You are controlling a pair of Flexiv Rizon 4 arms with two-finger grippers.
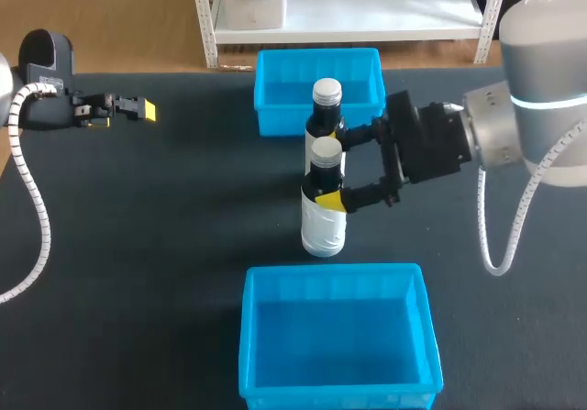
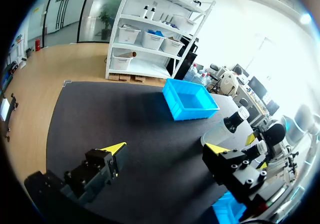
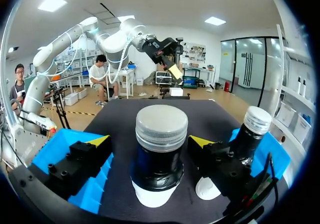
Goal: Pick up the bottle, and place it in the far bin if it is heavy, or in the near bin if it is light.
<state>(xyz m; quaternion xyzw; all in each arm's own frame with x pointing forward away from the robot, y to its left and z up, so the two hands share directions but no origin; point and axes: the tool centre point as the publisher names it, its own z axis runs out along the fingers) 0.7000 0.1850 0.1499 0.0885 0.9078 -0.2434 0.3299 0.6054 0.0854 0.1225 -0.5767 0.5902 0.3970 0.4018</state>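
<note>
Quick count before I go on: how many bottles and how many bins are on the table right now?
Bottles: 2 (near bottle, far bottle)
Blue bins: 2 (near bin, far bin)
Total: 4

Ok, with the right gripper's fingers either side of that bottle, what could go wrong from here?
1. The second bottle stands close beside one finger of the open right gripper. Closing or lifting could knock it over.
2. The front bottle looks nearer that finger than the other one, so closing may shove or tilt it before both fingers touch.
</note>
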